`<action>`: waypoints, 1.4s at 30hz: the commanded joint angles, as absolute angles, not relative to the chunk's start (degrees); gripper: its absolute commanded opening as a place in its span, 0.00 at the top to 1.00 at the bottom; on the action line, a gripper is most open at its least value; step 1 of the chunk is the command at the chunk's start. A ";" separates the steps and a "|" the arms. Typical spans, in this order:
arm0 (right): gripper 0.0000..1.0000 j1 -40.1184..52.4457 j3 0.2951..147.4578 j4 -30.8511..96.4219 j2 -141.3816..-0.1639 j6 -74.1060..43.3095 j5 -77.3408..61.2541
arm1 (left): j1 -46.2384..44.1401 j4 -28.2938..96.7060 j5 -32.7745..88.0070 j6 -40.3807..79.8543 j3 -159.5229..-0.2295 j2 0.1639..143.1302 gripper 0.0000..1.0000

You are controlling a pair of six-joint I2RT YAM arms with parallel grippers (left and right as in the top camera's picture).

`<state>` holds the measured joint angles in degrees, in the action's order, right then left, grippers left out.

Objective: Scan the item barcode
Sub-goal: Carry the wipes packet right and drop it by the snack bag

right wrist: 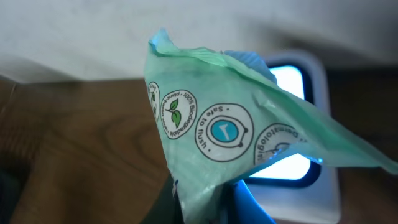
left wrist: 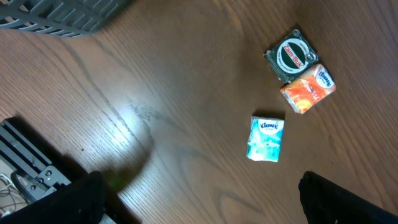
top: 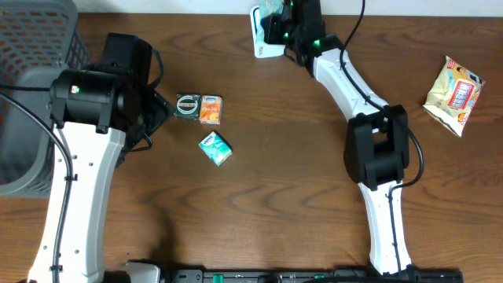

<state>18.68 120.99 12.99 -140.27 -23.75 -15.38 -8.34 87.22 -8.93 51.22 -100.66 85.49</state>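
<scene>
Your right jaws pinch the crinkled pale-green plastic packet point(right wrist: 217, 130) above the white, blue-lit scanner point(right wrist: 289, 84); left jaws stand wide, empty. Risk: folded film possibly hides the barcode, so no read.

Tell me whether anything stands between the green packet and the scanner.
Nothing visible does. The right hand holds the green packet directly before the scanner, partly covering its lit window in the right wrist view.

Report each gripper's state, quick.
Left gripper: open, holding nothing.
Right gripper: closed on the green packet.
</scene>
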 commanded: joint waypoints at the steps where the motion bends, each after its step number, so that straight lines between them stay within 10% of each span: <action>1: 0.99 18.68 121.14 13.21 -140.49 -26.33 -20.47 | -8.05 87.59 -9.28 51.55 -100.57 85.62 0.02; 19: 0.99 4.80 121.21 33.15 -130.23 -25.08 -11.20 | -8.05 87.59 -9.28 51.55 -100.57 85.62 0.02; 26: 0.99 -5.69 121.14 50.96 -129.75 -7.07 1.32 | -8.05 87.59 -9.28 51.55 -100.57 85.62 0.02; 32: 0.38 -12.71 119.90 55.51 -130.61 -5.50 2.31 | -8.05 87.59 -9.28 51.55 -100.57 85.62 0.02; 42: 0.19 -13.28 115.52 55.05 -130.61 -6.76 -7.75 | -8.05 87.59 -9.28 51.55 -100.57 85.62 0.02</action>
